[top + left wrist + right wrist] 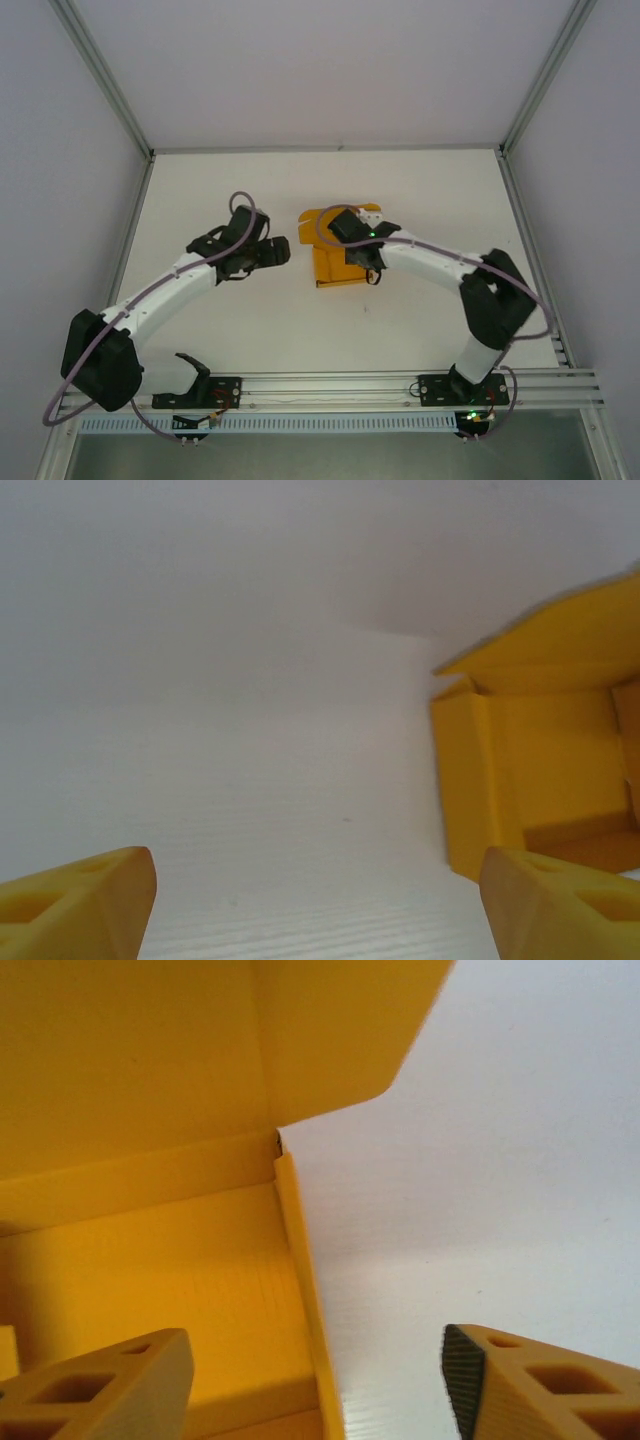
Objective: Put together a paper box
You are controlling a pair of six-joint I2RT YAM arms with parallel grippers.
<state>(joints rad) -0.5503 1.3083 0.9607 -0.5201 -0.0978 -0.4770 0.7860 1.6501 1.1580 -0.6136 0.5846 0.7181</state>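
White table [250, 330], white walls around. Paper box [328, 262] mid-table, part folded, lid flap raised. Right claw [310, 1360] nearer: released, empty, hovering above box side wall. Left claw [320, 880] released, empty; box just to its right, apart.

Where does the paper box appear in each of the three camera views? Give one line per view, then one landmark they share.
Top external: the paper box sits mid-table, near the picture's centre.
Left wrist: it is at the right edge, open inside facing the camera.
Right wrist: it covers the left half, one wall running down the middle.
Shared landmark: the white table beside the box.
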